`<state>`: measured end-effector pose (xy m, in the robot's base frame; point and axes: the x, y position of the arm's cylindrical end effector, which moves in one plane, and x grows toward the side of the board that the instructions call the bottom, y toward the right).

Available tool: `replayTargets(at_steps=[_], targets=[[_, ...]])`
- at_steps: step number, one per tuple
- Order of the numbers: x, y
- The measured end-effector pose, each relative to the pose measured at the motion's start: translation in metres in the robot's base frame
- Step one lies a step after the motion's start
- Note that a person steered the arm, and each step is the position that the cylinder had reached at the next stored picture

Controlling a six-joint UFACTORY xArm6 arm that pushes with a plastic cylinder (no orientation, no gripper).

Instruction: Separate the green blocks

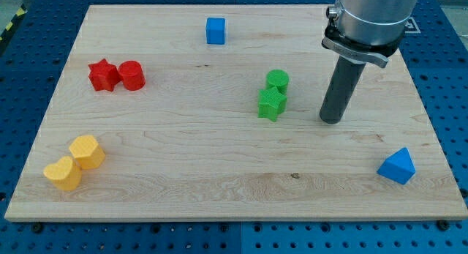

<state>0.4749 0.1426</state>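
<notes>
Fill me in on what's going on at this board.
I am an arm with a push rod, set to separate the green blocks. The green cylinder and green star sit touching near the middle. My tip rests to their right, apart from both, so they are not yet separated.

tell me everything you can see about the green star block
The green star is a small, ridged, plastic-looking block with a star outline, lying flat on the wooden board, right of centre. Its upper edge touches the green cylinder, which sits just toward the view's top. My tip stands on the board to its right, apart from it, not touching. Nothing else is near it.
</notes>
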Motion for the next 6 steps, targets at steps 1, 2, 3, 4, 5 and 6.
replayTargets(at_steps=[1, 2, 3, 4, 5, 6], targets=[[0.000, -0.038], [0.000, -0.071], [-0.006, -0.072], [-0.022, -0.084], [-0.023, -0.116], [-0.034, -0.143]])
